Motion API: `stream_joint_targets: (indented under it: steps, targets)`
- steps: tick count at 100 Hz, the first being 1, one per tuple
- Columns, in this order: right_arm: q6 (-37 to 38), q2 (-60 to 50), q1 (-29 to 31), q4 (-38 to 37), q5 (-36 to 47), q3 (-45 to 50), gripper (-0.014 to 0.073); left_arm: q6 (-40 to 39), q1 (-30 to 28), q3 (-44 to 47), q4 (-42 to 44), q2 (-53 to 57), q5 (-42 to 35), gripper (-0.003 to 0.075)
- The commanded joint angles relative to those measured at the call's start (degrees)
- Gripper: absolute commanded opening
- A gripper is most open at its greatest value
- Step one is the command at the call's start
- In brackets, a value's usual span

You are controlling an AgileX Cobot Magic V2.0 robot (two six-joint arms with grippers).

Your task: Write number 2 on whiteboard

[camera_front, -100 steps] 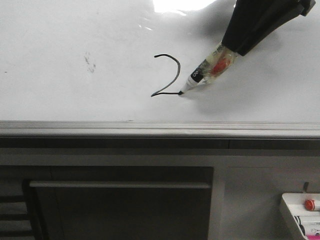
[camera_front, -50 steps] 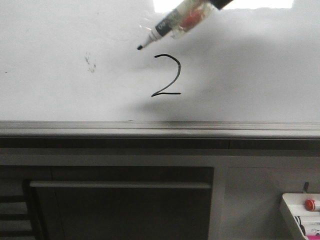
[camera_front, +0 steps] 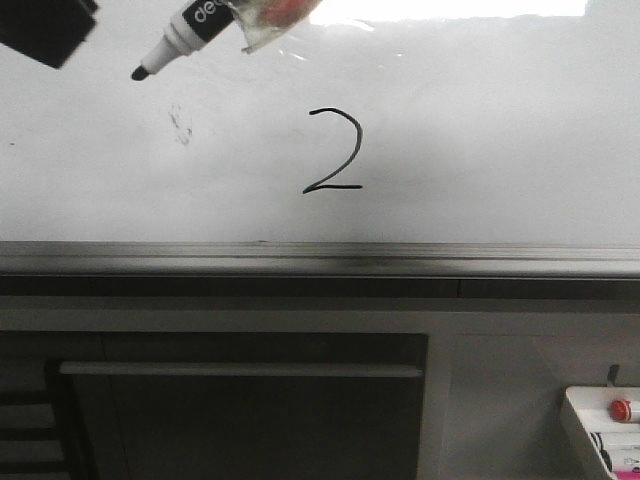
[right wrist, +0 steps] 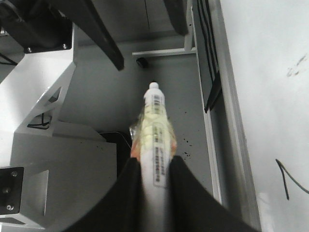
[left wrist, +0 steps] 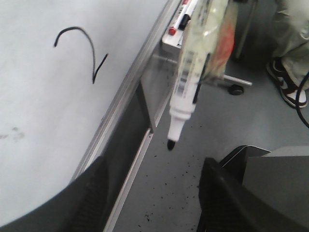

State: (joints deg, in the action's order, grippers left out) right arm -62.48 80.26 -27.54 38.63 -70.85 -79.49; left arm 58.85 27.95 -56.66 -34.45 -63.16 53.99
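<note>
The number 2 (camera_front: 335, 150) stands in thin black strokes on the whiteboard (camera_front: 500, 140), with a curved top and a flat base. The marker (camera_front: 195, 28) hangs at the upper left of the front view, its black tip off the board and well left of the digit. In the right wrist view my right gripper (right wrist: 154, 166) is shut on the marker (right wrist: 155, 130), taped with yellowish wrap. My left gripper (left wrist: 157, 193) is open with nothing between its fingers; the marker (left wrist: 186, 96) hangs ahead of it. A dark part (camera_front: 45, 30) of the left arm shows in the top-left corner.
A grey metal rail (camera_front: 320, 258) runs under the board, with a dark cabinet panel (camera_front: 240, 400) below. Small smudge specks (camera_front: 180, 123) lie left of the digit. A white tray (camera_front: 605, 430) with markers sits at the lower right. A person's shoe (left wrist: 287, 89) stands on the floor.
The marker finished the base stroke, lifted off the board and moved up and to the left. The dark left-arm part has come into view at the top left.
</note>
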Motion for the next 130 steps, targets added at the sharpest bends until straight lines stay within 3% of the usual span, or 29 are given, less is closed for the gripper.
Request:
stream_joint_targets:
  steps: [1,26,83,95,130]
  targets:
    - [-1.86,-1.93,-0.18,1.78,0.15,-1.39,-0.0025,2.33,2.67,-3.35,-3.87,-2.45,-1.62,0.0389]
    - [-1.86,-1.93,-0.18,1.25,0.38,-1.39,-0.0025,2.47,8.3,-8.09,-3.98,-10.65,-1.87,0.0389]
    - [-1.86,-1.82,-0.18,0.88,0.01,-1.39,-0.0025,2.47,8.29,-8.49,-4.59,-9.11,-1.87,0.0383]
    - [-1.86,-1.82,-0.18,0.88,0.01,-1.39,-0.0025,2.47,8.29,-8.49,-4.59,-9.1,-1.87,0.0338]
    - [-1.86,-1.82,-0.18,1.34,-0.22,-1.39,-0.0022,2.37,8.29,-8.49,-4.59,-9.1,-1.87,0.0114]
